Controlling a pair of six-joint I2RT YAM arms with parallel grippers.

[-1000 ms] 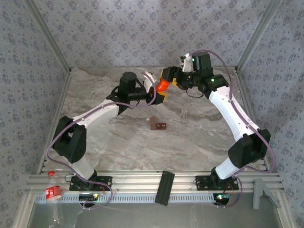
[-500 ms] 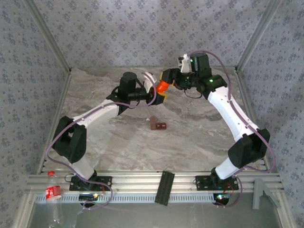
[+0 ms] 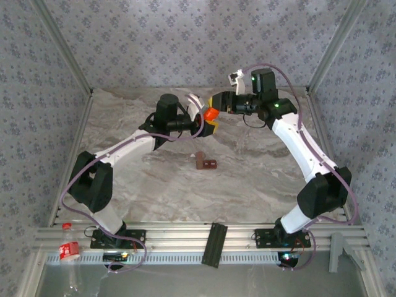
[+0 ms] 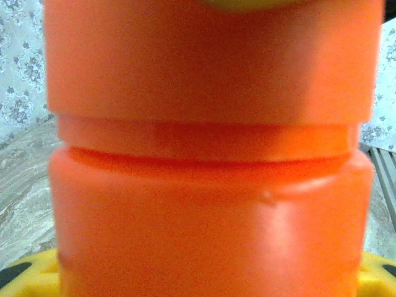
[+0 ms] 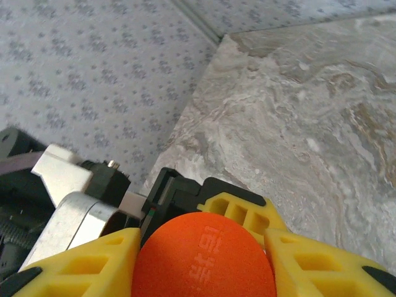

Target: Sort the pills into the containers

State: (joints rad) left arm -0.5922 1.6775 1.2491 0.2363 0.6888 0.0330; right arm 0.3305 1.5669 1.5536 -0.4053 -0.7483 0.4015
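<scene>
The orange bottle (image 3: 211,114) hangs above the back of the table, with my left gripper (image 3: 209,122) shut on its body. Seen from the left wrist, the bottle (image 4: 210,210) is very close, with yellow fingertips (image 4: 25,272) at the bottom corners. My right gripper (image 3: 218,102) comes in from the right and is shut on the bottle's round cap (image 5: 204,260), with a yellow finger (image 5: 93,260) pressed on each side. The containers (image 3: 206,163), a small reddish-brown strip, lie on the marble table below. The pills are hidden.
A clear plastic bottle with a red label (image 3: 69,249) lies on the near rail at left. A black bracket (image 3: 215,244) and a grey piece (image 3: 339,249) sit on that rail. Patterned walls and metal posts (image 3: 65,52) enclose the table.
My right gripper's fingers have closed in on the bottle's cap, and its wrist has turned. The left arm and the bottle have stayed in place.
</scene>
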